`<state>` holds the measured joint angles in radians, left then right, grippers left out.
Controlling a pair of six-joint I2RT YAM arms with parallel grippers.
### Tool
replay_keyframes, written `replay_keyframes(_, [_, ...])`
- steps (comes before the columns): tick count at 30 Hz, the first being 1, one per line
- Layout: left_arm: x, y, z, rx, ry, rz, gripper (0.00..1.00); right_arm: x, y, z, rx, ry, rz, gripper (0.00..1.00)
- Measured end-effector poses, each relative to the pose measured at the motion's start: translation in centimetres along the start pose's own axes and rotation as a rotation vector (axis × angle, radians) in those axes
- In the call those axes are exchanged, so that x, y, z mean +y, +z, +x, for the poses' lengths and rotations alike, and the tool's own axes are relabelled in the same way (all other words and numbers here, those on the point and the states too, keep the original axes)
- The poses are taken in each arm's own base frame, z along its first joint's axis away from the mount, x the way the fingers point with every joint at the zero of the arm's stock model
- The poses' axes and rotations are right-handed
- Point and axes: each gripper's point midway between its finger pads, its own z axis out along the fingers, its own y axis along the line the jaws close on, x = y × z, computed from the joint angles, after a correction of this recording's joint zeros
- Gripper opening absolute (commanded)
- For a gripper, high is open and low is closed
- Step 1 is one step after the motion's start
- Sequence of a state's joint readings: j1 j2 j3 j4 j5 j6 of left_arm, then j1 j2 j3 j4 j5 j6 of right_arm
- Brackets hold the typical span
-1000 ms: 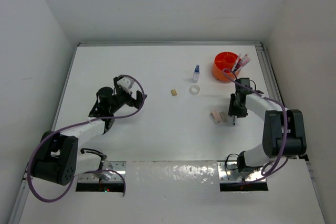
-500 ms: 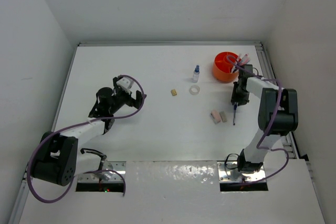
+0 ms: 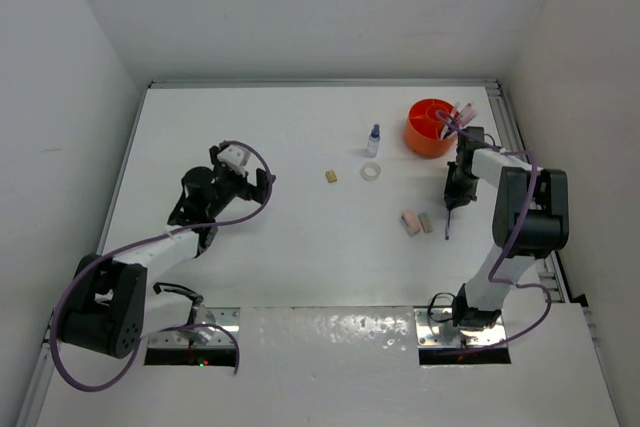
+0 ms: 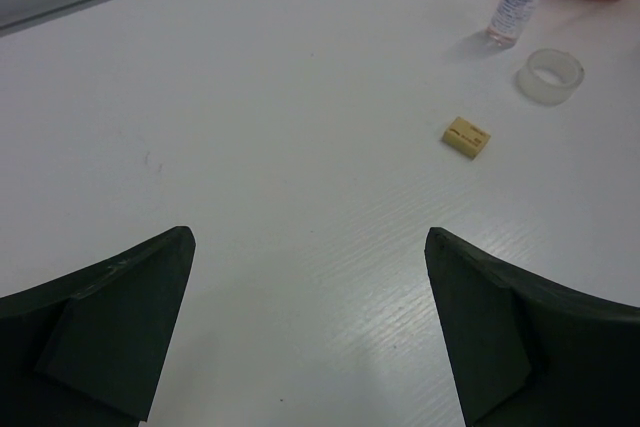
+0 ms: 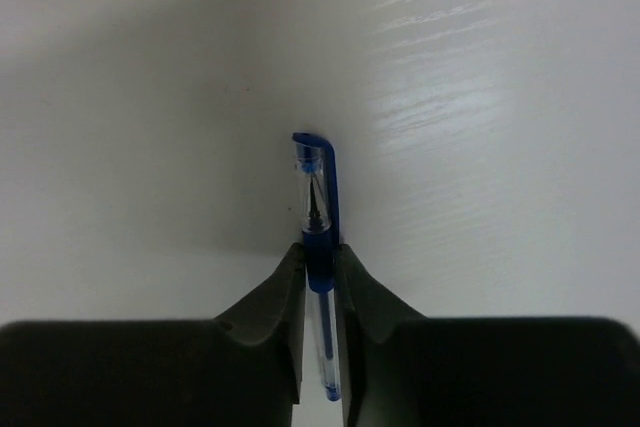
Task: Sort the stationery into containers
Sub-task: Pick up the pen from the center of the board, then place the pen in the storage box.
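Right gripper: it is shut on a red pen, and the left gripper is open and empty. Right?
No. The pen is blue, not red; the right wrist view shows it. The rest stands: the right gripper is shut on it, and the left gripper is open and empty.

A robotics lab cell; white walls (image 3: 300, 7) box in a white table (image 3: 300, 247); left arm (image 3: 150, 243) and right arm (image 3: 525, 209) bolted on.
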<state>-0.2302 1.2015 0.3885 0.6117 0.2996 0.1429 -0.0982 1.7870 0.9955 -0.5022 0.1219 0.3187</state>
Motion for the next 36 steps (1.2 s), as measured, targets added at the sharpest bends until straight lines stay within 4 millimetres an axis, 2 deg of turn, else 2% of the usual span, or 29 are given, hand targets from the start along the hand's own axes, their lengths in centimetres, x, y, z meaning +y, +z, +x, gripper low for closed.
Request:
replay_keyframes(3, [0.7, -0.1, -0.6, -0.021, -0.015, -0.041, 0.98, -0.4, 0.1, -0.1, 0.000, 0.030, -0.009, 0.00])
replay_keyframes(8, [0.9, -0.2, -1.5, -0.049, -0.029, -0.056, 0.98, -0.6, -0.1, -0.5, -0.013, 0.032, -0.011, 0.00])
replay_keyframes(11, [0.7, -0.2, -1.5, -0.051, -0.038, -0.048, 0.97, -0.2, -1.5, -1.4, -0.091, -0.009, 0.000, 0.00])
replay_keyframes(13, [0.1, -0.3, -1.7, -0.054, -0.033, -0.013, 0.96, 0.7, -3.9, -3.0, -0.209, -0.052, 0.002, 0.00])
replay_keyframes(16, [-1.8, -0.8, -2.9, -0.094, 0.027, 0.101, 0.96, 3.1, -9.2, -7.0, -0.450, -0.102, -0.034, 0.00])
replay_keyframes(19, [-2.9, -1.2, -4.0, -0.128, 0.101, 0.171, 0.96, 5.5, -14.4, -11.0, -0.650, -0.115, -0.076, 0.00])
replay_keyframes(21, [-3.4, -1.3, -3.4, -0.111, 0.140, 0.204, 0.96, 6.7, -17.1, -13.6, -0.766, -0.108, -0.098, 0.00])
replay_keyframes(24, [-3.9, -1.3, -2.0, -0.068, 0.179, 0.241, 0.95, 7.9, -19.8, -16.6, -0.922, -0.078, -0.110, 0.00])
replay_keyframes(26, [-4.1, -1.3, -1.4, -0.046, 0.187, 0.251, 0.95, 7.9, -20.5, -18.3, -1.001, -0.043, -0.087, 0.00])
replay_keyframes(29, [-4.3, -1.3, -0.9, -0.032, 0.193, 0.262, 0.95, 6.9, -20.3, -20.8, -1.098, 0.028, -0.008, 0.00])
replay_keyframes(32, [-4.3, -1.4, -0.7, -0.023, 0.193, 0.259, 0.95, 6.3, -19.0, -22.4, -1.144, 0.071, 0.052, 0.00])
replay_keyframes(36, [-4.1, -1.4, -0.5, -0.015, 0.190, 0.249, 0.95, 5.7, -17.2, -23.5, -1.144, 0.101, 0.081, 0.00])
